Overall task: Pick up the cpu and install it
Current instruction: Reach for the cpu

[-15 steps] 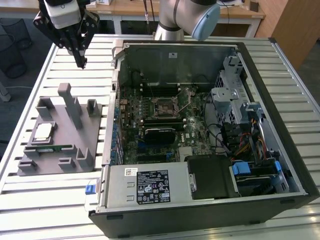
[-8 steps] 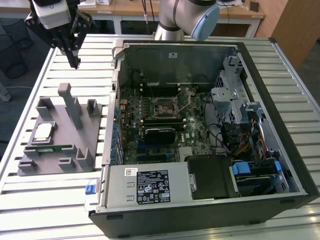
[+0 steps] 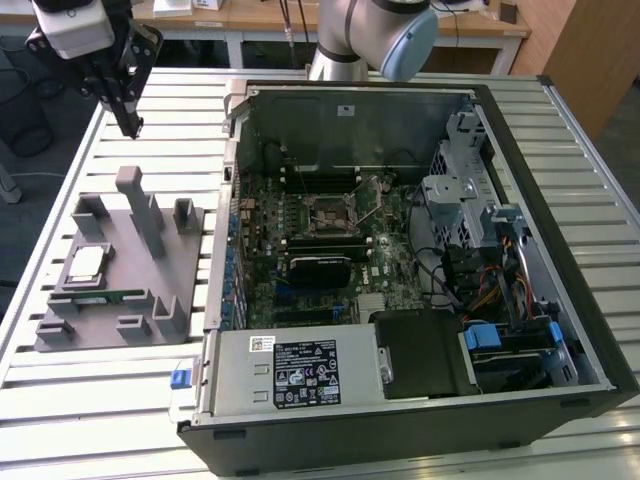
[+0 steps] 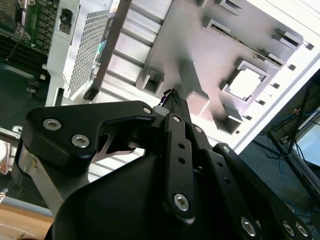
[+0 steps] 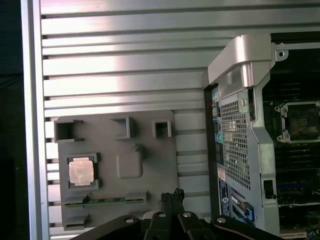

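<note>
Above the slatted table (image 3: 80, 400), the gripper (image 3: 131, 122) hangs with its fingers pressed together, gripping nothing. Well apart from the fingertips, the cpu (image 3: 86, 265) lies flat in a square pocket of the grey fixture plate (image 3: 120, 272), past an upright post (image 3: 140, 205). On the fingers' other side stands the open computer case (image 3: 350, 105) with its socket (image 3: 328, 213).

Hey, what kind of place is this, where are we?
Probably a robotics lab workbench for computer assembly: an open computer case on a slatted metal table, a grey fixture tray holding the cpu, and a robot arm behind.
</note>
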`<action>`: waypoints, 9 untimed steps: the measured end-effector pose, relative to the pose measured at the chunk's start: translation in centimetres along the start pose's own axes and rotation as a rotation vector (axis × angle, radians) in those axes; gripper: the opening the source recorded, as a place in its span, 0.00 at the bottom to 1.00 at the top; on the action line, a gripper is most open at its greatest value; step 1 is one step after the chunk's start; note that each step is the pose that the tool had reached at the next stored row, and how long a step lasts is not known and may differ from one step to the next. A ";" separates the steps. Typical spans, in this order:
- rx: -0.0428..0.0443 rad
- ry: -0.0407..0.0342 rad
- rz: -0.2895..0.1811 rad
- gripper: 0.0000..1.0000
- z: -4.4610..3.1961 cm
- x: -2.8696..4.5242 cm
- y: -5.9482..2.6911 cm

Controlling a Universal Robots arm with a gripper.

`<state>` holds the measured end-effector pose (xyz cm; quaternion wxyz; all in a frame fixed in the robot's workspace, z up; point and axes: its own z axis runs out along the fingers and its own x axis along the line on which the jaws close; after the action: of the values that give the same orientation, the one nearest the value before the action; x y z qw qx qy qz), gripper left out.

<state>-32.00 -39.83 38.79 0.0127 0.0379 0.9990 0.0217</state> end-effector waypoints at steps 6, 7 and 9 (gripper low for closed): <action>0.0000 0.0000 0.000 0.11 0.00 1.48 -0.11; 0.0000 -0.0001 0.000 0.11 0.01 1.68 -0.13; 0.0000 0.0001 0.000 0.11 0.01 2.06 -0.16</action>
<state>-34.07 -39.83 38.73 0.0127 0.0379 0.9990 0.0217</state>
